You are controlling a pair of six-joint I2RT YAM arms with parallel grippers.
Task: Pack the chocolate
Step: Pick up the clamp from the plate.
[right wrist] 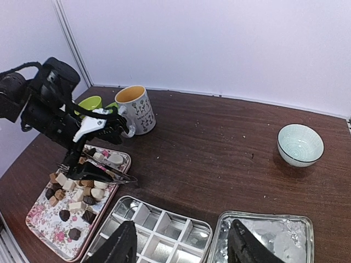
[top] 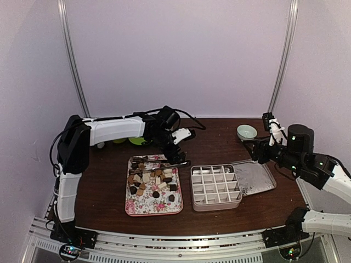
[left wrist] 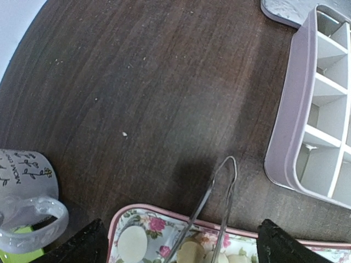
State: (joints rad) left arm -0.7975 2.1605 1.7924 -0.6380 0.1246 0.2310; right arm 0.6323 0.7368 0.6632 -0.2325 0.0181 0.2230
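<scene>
Chocolate (top: 152, 181) heaped on floral tray (top: 164, 207), tongs (top: 171, 165) lying across it. Left gripper (top: 179, 143) above tray's far edge, jaws wide, empty. Right gripper (right wrist: 181, 249) partly open, empty, well apart over divided box (top: 215, 187).

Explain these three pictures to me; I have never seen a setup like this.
Two robot arms stand at a table's near edge. One picture looks down from above; the other two come from cameras on each wrist. On the dark wooden table lie a floral tray of chocolates, metal tongs resting across them, an empty divided tin, its lid, a patterned mug and a small bowl. The left gripper hangs open above the tongs, holding nothing. The right gripper hovers partly open over the tin and lid, also empty.
</scene>
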